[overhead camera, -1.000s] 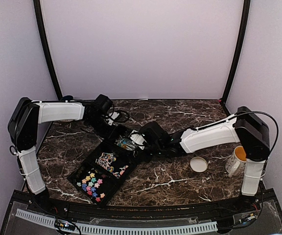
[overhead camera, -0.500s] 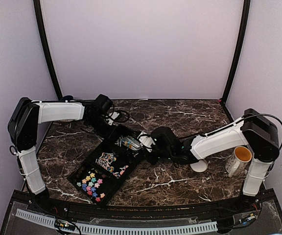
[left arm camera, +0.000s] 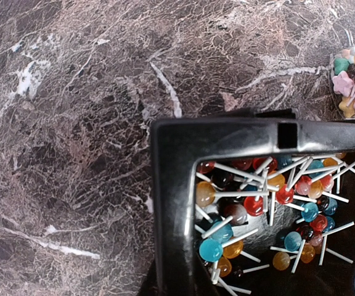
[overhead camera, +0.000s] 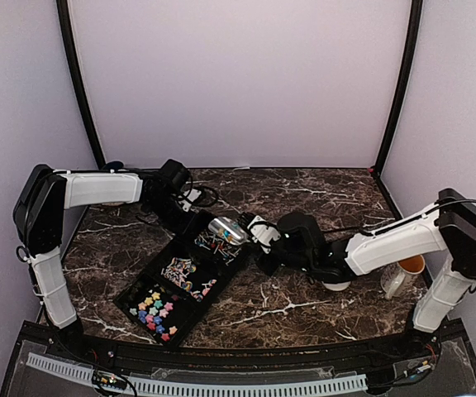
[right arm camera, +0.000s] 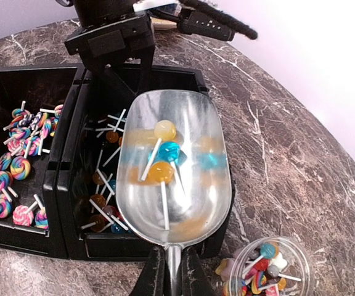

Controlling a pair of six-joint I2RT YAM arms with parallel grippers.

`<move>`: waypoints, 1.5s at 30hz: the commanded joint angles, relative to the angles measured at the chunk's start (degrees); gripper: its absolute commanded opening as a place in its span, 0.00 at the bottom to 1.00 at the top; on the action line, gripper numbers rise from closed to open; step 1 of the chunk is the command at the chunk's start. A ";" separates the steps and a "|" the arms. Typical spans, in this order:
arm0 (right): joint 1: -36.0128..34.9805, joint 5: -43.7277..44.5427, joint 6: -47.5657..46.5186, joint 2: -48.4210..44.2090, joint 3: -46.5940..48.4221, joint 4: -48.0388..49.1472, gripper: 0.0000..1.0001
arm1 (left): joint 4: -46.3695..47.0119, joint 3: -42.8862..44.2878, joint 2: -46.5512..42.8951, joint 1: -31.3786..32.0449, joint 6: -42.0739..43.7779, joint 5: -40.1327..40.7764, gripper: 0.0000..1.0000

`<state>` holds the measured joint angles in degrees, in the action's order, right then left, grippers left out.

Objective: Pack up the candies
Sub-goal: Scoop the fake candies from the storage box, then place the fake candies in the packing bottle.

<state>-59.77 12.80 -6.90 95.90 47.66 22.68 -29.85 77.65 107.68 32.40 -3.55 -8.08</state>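
A black three-part tray (overhead camera: 135, 289) lies left of centre. Its far part holds ball lollipops (left arm camera: 257, 209), its middle part swirl lollipops (overhead camera: 184, 273), and its near part small coloured candies (overhead camera: 155, 313). My left gripper (overhead camera: 187, 211) is shut on the tray's far corner wall (left arm camera: 171, 185); in the left wrist view that gripper (left arm camera: 168, 280) barely shows at the bottom edge. My right gripper (right arm camera: 173, 271) is shut on the handle of a metal scoop (right arm camera: 174, 166). The scoop (overhead camera: 227, 230) hangs above the far part with three lollipops (right arm camera: 163, 154) in it.
A clear jar (right arm camera: 270, 271) with mixed candies stands on the marble just right of the tray, beside the right gripper. A round tan lid (overhead camera: 335, 284) lies partly under the right forearm. A white mug (overhead camera: 399, 273) stands at the right edge.
The right arm has drawn back to the right and lifted the scoop out of the far compartment with lollipops in it. Its forearm now covers part of the lid. The left arm has stayed put.
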 commanded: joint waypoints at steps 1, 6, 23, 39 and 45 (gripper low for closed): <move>0.52 1.28 -0.79 -4.10 -4.10 7.43 0.00 | 0.15 1.41 -3.09 0.01 -0.40 -1.08 0.00; 0.79 4.96 -1.98 -9.39 -4.70 2.35 0.00 | 0.09 1.37 -3.13 -0.06 -0.41 -0.89 0.00; 3.25 14.03 4.51 -23.54 -0.19 -37.53 0.00 | 0.06 1.47 -3.09 -0.10 -0.49 -0.91 0.00; 3.25 12.61 10.65 -20.59 8.90 -57.62 0.00 | -0.27 1.65 -3.25 -0.10 -0.67 -1.16 0.00; 3.25 12.49 11.14 -18.63 11.67 -61.48 0.00 | -0.18 1.67 -3.26 -0.06 -0.58 -1.08 0.00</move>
<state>-56.93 25.30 2.87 76.29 56.66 -35.51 -29.91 77.65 107.68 32.36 -3.60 -7.92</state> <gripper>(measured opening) 0.081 0.100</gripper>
